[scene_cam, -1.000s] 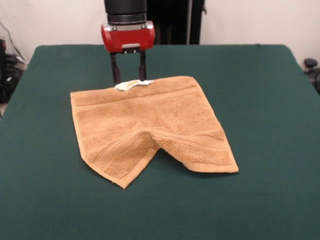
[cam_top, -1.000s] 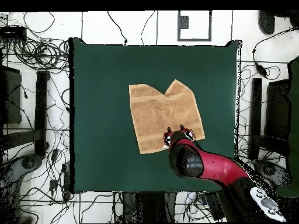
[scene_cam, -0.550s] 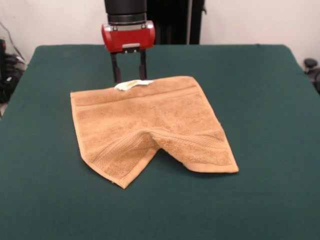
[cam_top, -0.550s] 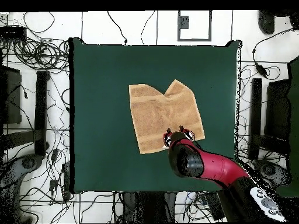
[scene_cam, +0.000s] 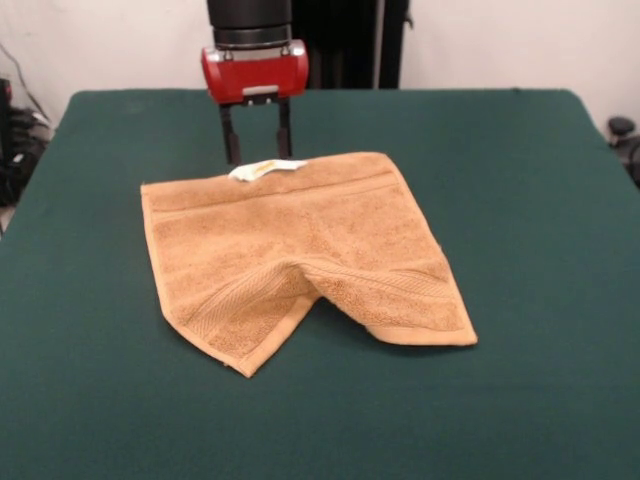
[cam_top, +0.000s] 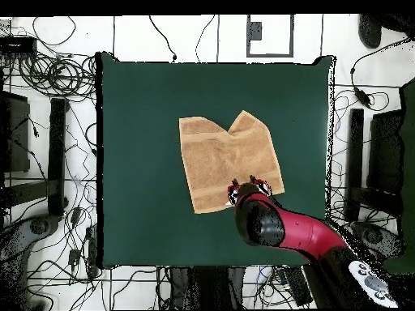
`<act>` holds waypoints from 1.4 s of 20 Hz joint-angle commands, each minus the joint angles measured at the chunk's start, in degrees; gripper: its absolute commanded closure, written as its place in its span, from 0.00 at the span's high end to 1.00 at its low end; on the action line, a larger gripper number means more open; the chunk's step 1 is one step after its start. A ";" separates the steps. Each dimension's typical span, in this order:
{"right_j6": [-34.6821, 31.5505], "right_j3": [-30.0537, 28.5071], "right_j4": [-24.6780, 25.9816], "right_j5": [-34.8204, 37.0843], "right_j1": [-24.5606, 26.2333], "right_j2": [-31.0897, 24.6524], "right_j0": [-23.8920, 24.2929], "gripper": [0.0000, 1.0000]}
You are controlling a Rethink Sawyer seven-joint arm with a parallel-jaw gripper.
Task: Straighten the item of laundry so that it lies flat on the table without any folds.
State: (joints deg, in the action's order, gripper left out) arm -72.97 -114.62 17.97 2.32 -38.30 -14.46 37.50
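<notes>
The towel (scene_cam: 300, 262) lies mid-surface (scene_cam: 520, 400), its near edge buckled into a raised fold, so two corners point forward. At its far edge sits the white tag (scene_cam: 266, 168). Just behind, the claw (scene_cam: 257, 155) hangs spread, empty.

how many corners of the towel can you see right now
4 on the tan-orange terry-cloth towel: two at the far edge, left and right, near the open hand; two at the near edge, either side of the pinched fold.
</notes>
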 commanded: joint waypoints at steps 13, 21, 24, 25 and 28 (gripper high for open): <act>-4.83 3.81 -2.66 14.46 -2.21 -9.52 2.16 1.00; -5.35 3.98 -2.38 14.48 -2.22 -9.88 2.41 1.00; -5.50 3.66 -2.23 14.11 -2.23 -10.04 2.61 1.00; -5.60 3.62 -2.23 13.99 -2.18 -10.01 2.61 1.00; -7.13 2.99 -2.44 12.85 -2.63 -8.83 2.06 1.00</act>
State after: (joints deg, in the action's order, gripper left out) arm -72.97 -112.81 18.00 10.88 -41.37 -17.96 41.35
